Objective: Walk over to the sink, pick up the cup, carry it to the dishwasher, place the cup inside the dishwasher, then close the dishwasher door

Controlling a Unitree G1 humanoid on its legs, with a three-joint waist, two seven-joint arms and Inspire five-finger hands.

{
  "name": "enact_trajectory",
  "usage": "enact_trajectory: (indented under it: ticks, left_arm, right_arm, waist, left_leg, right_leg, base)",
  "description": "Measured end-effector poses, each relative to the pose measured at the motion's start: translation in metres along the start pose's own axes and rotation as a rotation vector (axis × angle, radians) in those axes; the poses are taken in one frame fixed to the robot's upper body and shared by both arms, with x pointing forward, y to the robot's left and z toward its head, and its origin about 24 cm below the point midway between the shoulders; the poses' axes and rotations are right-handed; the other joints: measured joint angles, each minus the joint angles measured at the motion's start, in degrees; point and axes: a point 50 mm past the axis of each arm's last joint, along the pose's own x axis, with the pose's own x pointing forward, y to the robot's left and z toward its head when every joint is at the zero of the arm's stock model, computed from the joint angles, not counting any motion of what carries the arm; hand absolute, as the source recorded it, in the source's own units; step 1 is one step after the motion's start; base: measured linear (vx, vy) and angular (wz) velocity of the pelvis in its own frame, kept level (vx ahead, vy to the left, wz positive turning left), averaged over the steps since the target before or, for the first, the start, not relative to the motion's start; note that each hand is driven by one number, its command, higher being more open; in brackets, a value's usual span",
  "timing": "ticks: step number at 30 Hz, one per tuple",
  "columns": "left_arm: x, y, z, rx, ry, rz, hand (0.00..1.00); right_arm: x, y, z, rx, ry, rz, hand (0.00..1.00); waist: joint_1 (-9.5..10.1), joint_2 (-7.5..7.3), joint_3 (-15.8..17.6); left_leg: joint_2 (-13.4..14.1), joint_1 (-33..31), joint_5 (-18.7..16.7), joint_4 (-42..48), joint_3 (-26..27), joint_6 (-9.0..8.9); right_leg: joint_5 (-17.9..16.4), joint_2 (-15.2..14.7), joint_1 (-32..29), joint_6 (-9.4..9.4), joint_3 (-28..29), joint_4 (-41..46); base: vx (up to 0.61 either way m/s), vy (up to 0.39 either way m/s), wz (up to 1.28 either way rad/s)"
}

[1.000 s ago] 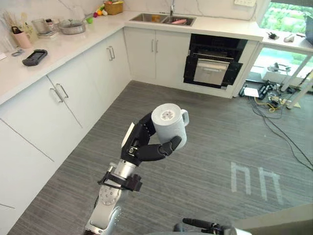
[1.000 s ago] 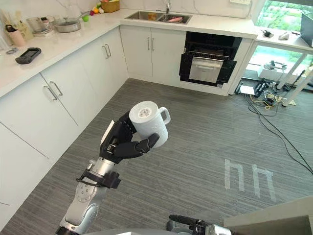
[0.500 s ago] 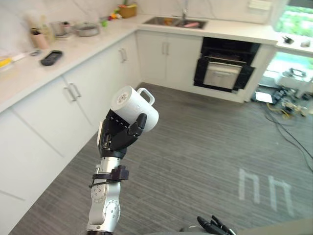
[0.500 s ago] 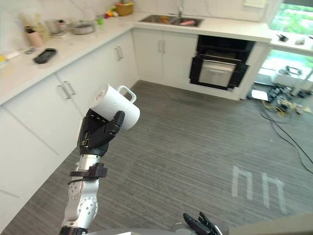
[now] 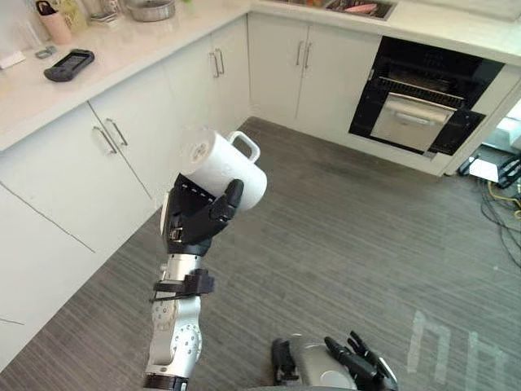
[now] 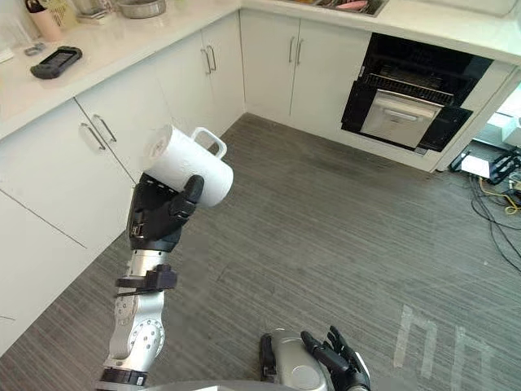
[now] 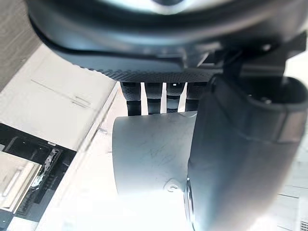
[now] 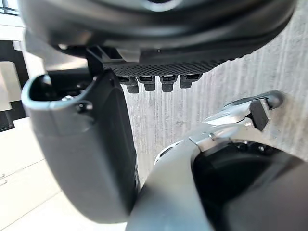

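Note:
My left hand [image 5: 195, 221] is raised in front of me, shut on a white cup [image 5: 224, 167]. The cup lies tilted on its side, its handle [image 5: 244, 147] pointing away from me. In the left wrist view the fingers and thumb wrap round the cup [image 7: 149, 159]. The dishwasher [image 5: 423, 98] stands in the far cabinet row at the right, black inside, its door partly lowered. The edge of the sink [image 5: 358, 6] shows on the counter above it. My right hand [image 5: 358, 371] hangs low by my body with relaxed fingers and holds nothing.
White cabinets [image 5: 122, 138] run along the left under a counter with a black device [image 5: 69, 63], a pink cup [image 5: 55, 24] and a pot [image 5: 151, 8]. Grey plank floor lies between me and the dishwasher. Cables [image 5: 505, 212] trail on the floor at the far right.
The whole picture has shifted, so the camera moved; cabinets and dishwasher look nearer. The cup tipped from base-up to lying sideways in my left hand. My right hand now shows at the bottom.

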Motion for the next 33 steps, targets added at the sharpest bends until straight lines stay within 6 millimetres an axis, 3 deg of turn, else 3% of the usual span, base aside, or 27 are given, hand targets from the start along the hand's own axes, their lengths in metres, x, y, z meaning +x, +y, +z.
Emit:
enact_trajectory:
  ticks: [3, 4, 5, 6, 7, 9, 10, 11, 13, 14, 15, 16, 17, 18, 19, 20, 21, 23, 25, 26, 27, 28, 29, 30, 31, 32, 33]
  left_arm:
    - [-0.001, -0.005, 0.004, -0.019, -0.027, -0.011, 0.00]
    - [-0.002, -0.010, 0.008, -0.033, -0.048, -0.024, 0.00]
    - [-0.006, -0.015, 0.011, -0.050, -0.060, -0.029, 0.00]
    - [-0.010, -0.016, 0.012, -0.056, -0.062, -0.026, 0.00]
    - [-0.021, -0.016, 0.012, -0.061, -0.051, -0.003, 0.00]
    - [-0.033, -0.012, 0.010, -0.081, -0.031, 0.037, 0.00]
    - [-0.034, -0.012, 0.010, -0.084, -0.032, 0.039, 0.00]
    - [-0.036, -0.009, 0.012, -0.091, -0.046, 0.052, 0.00]
    - [-0.036, -0.006, 0.014, -0.097, -0.060, 0.066, 0.00]
    - [-0.037, -0.004, 0.011, -0.096, -0.048, 0.072, 0.00]
    - [-0.037, -0.004, 0.006, -0.100, -0.020, 0.064, 0.00]
    - [-0.037, -0.005, 0.004, -0.103, -0.009, 0.056, 0.00]
    - [-0.037, -0.009, 0.002, -0.112, 0.005, 0.036, 0.00]
    - [-0.036, -0.013, -0.001, -0.121, 0.016, 0.010, 0.00]
    - [-0.036, -0.013, -0.002, -0.119, 0.024, 0.007, 0.00]
    - [-0.036, -0.011, -0.003, -0.113, 0.031, 0.006, 0.00]
    - [-0.031, -0.010, -0.007, -0.116, 0.050, -0.002, 0.00]
    - [-0.029, -0.006, -0.011, -0.133, 0.066, 0.021, 0.00]
    - [-0.022, -0.008, -0.012, -0.161, 0.068, 0.000, 0.00]
    - [-0.015, -0.014, -0.013, -0.175, 0.078, -0.049, 0.00]
    - [-0.011, -0.022, -0.014, -0.192, 0.085, -0.108, 0.00]
    - [-0.012, -0.026, -0.015, -0.199, 0.095, -0.136, 0.00]
    - [-0.014, -0.035, -0.021, -0.217, 0.128, -0.183, 0.00]
    - [-0.015, -0.040, -0.024, -0.222, 0.148, -0.206, 0.00]
    - [-0.015, -0.046, -0.025, -0.208, 0.156, -0.249, 0.00]
    - [-0.014, -0.049, -0.027, -0.198, 0.166, -0.270, 0.00]
    - [-0.011, -0.052, -0.031, -0.190, 0.186, -0.290, 0.00]
  right_arm:
    - [-0.003, -0.002, -0.002, -0.006, 0.017, -0.001, 1.00]
    - [-0.006, -0.004, -0.004, -0.010, 0.018, -0.006, 1.00]
    - [-0.008, -0.003, -0.004, -0.022, 0.020, 0.000, 1.00]
    - [-0.009, -0.002, -0.004, -0.033, 0.028, 0.000, 1.00]
    - [-0.010, -0.003, -0.003, -0.075, 0.062, 0.000, 1.00]
    - [-0.010, -0.004, -0.004, -0.111, 0.137, -0.003, 1.00]
    - [-0.009, -0.004, -0.003, -0.114, 0.146, 0.001, 1.00]
    - [-0.004, -0.003, 0.003, -0.123, 0.169, 0.003, 1.00]
    - [0.005, 0.002, 0.011, -0.118, 0.171, 0.002, 1.00]
    - [0.011, 0.006, 0.018, -0.112, 0.167, 0.001, 1.00]
    - [0.014, 0.005, 0.023, -0.113, 0.164, -0.003, 1.00]
    - [0.015, 0.005, 0.025, -0.115, 0.164, -0.005, 1.00]
    - [0.017, 0.005, 0.024, -0.109, 0.175, -0.015, 1.00]
    - [0.017, 0.005, 0.016, -0.090, 0.205, -0.034, 1.00]
    - [0.016, 0.007, 0.011, -0.077, 0.221, -0.041, 1.00]
    - [0.018, 0.011, 0.005, -0.056, 0.236, -0.046, 1.00]
    - [0.019, 0.013, 0.002, -0.033, 0.254, -0.063, 1.00]
    - [0.016, 0.009, -0.003, -0.002, 0.265, -0.093, 1.00]
    - [0.012, 0.003, -0.006, 0.018, 0.267, -0.133, 1.00]
    - [0.007, -0.001, -0.012, 0.050, 0.277, -0.175, 1.00]
    - [0.004, -0.006, -0.016, 0.089, 0.292, -0.232, 1.00]
    - [0.002, -0.010, -0.018, 0.103, 0.300, -0.259, 1.00]
    - [-0.004, -0.019, -0.021, 0.120, 0.314, -0.309, 1.00]
    - [-0.007, -0.023, -0.022, 0.137, 0.312, -0.331, 1.00]
    - [-0.005, -0.023, -0.015, 0.152, 0.279, -0.335, 1.00]
    - [0.003, -0.016, -0.005, 0.137, 0.238, -0.317, 1.00]
    - [0.011, -0.006, 0.003, 0.141, 0.203, -0.307, 1.00]
  waist:
    - [-0.04, 1.65, -1.03]
    - [-0.03, 2.17, -0.95]
    - [0.06, 2.33, -1.01]
    - [0.24, 2.29, -1.02]
    - [0.97, 2.23, -1.03]
    - [3.62, 1.78, -1.82]
    - [4.04, 1.81, -1.96]
    - [5.52, 1.70, -2.35]
    - [5.92, 1.58, -2.31]
    - [5.82, 1.29, -2.35]
    - [5.59, 1.19, -2.42]
    - [5.61, 1.26, -2.46]
    - [5.82, 1.59, -2.67]
    - [6.21, 1.46, -2.86]
    - [6.32, 1.43, -3.40]
    - [5.81, -0.32, -3.45]
    - [5.10, -0.92, -3.20]
    - [4.56, -0.57, -3.33]
    - [4.35, -0.65, -3.55]
    - [3.78, -1.56, -3.80]
    - [3.86, -2.23, -3.71]
    - [3.79, -2.66, -3.76]
    - [3.68, -2.55, -3.86]
    - [3.04, -2.00, -3.92]
    - [2.18, -1.40, -4.17]
    - [1.12, -0.59, -4.42]
    - [-0.04, 0.01, -3.98]
  left_leg:
    - [1.97, -3.67, 3.50, 12.71, -1.67, -3.18]
    - [2.83, -8.16, 9.29, 23.18, -2.77, -4.73]
    - [3.89, -13.43, 14.68, 35.69, -2.72, -4.58]
    - [4.52, -16.08, 14.35, 42.52, -1.68, -3.55]
    - [5.51, -20.88, 12.62, 53.26, 0.90, -0.74]
    - [5.88, -30.92, 8.64, 57.69, 4.54, 4.41]
    - [5.92, -32.15, 8.21, 56.89, 5.00, 4.70]
    - [5.90, -36.60, 5.11, 48.91, 7.74, 4.74]
    - [4.12, -38.08, 2.89, 34.99, 10.93, 4.46]
    - [-0.38, -37.14, 3.88, 19.33, 11.87, 4.15]
    - [-5.57, -35.89, 9.49, 2.65, 11.65, 4.57]
    - [-7.63, -35.45, 13.24, -4.15, 11.21, 4.75]
    - [-10.27, -35.25, 19.56, -12.66, 9.56, 4.64]
    - [-11.25, -35.22, 26.86, -14.32, 8.03, 7.19]
    - [-11.39, -34.94, 30.07, -13.24, 8.03, 9.98]
    - [-12.80, -35.11, 27.81, -11.24, 8.35, 11.44]
    - [-13.17, -36.33, 23.62, -6.12, 7.69, 12.28]
    - [-12.69, -35.74, 16.61, 1.19, 6.95, 11.69]
    - [-12.81, -34.72, 11.13, 7.12, 6.86, 10.86]
    - [-14.08, -34.14, 7.92, 9.57, 5.85, 10.90]
    - [-15.67, -31.69, 6.13, 9.05, 5.59, 11.25]
    - [-16.54, -30.07, 5.75, 7.73, 5.52, 11.22]
    - [-18.34, -25.21, 5.99, 2.45, 5.54, 11.55]
    - [-18.35, -22.34, 6.41, -0.79, 5.53, 11.82]
    - [-18.07, -18.58, 7.48, -5.52, 5.60, 12.23]
    - [-16.84, -15.68, 8.08, -8.27, 5.67, 11.10]
    - [-14.29, -12.38, 8.07, -10.64, 6.05, 10.19]
  right_leg:
    - [-2.82, 2.99, 4.33, 1.14, 0.04, -3.70]
    - [-3.79, 3.76, 7.02, 0.33, -0.26, -5.44]
    - [-4.26, 4.22, 10.18, -0.31, -0.31, -7.40]
    - [-4.50, 4.42, 11.84, -0.65, -0.04, -8.32]
    - [-4.67, 4.67, 15.80, -0.97, 0.71, -10.94]
    - [-3.12, 4.69, 22.50, -0.63, 2.28, -17.79]
    - [-3.01, 4.69, 23.21, -0.57, 2.48, -18.64]
    - [-2.52, 4.63, 26.04, -0.26, 3.95, -21.84]
    - [-2.49, 4.03, 28.58, -0.08, 5.67, -23.80]
    - [-2.95, 2.27, 30.15, 0.75, 6.37, -24.23]
    - [-3.87, 0.16, 31.44, 2.42, 6.68, -24.16]
    - [-4.39, -0.64, 32.12, 3.35, 7.06, -24.15]
    - [-5.15, -1.21, 33.39, 4.65, 7.97, -24.15]
    - [-6.40, -1.35, 35.88, 6.41, 9.49, -23.71]
    - [-6.84, -1.88, 36.56, 7.05, 9.80, -23.07]
    - [-7.24, -3.37, 36.80, 7.55, 9.62, -21.95]
    - [-6.59, -4.30, 35.05, 9.14, 10.18, -16.29]
    - [-10.07, -7.69, 33.46, 9.12, 9.11, -10.46]
    - [-5.97, -10.57, 32.37, 10.30, 7.80, -9.23]
    - [-4.57, -10.68, 30.15, 11.30, 7.22, 0.15]
    - [0.72, -12.87, 25.49, 10.43, 6.75, 12.45]
    - [5.40, -14.43, 23.04, 8.84, 6.39, 17.63]
    - [19.24, -18.09, 19.47, 4.66, 3.68, 23.94]
    - [23.74, -19.19, 18.64, 4.94, 2.66, 25.56]
    - [16.51, -19.54, 13.94, 4.19, 2.79, 29.79]
    - [8.30, -18.52, 9.42, 5.55, 2.09, 30.90]
    - [1.59, -15.88, 4.61, 6.52, -0.46, 26.22]
  base:
    - [0.36, -0.221, -0.12]
    - [0.32, -0.141, 0.11]
    - [0.32, -0.126, 0.11]
    - [0.35, -0.097, 0.06]
    - [0.30, -0.063, -0.04]
    - [0.29, -0.049, -0.10]
    - [0.39, -0.044, -0.27]
    - [0.36, -0.021, -0.36]
    - [0.44, 0.022, -0.40]
    - [0.59, 0.078, -0.34]
    - [0.60, 0.091, -0.33]
    - [0.51, 0.109, -0.33]
    - [0.52, 0.142, -0.42]
    - [0.54, 0.155, -0.43]
    - [0.59, 0.158, -0.21]
    - [0.62, 0.139, 0.08]
    - [0.60, 0.129, 0.13]
    - [0.48, 0.150, -0.11]
    - [0.36, 0.171, 0.09]
    - [0.31, 0.146, 0.44]
    - [0.32, 0.124, 0.46]
    - [0.41, 0.098, 0.16]
    - [0.39, 0.051, 0.13]
    - [0.50, 0.061, 0.02]
    - [0.45, 0.038, -0.06]
    - [0.53, 0.020, -0.28]
    - [0.53, -0.049, -0.28]
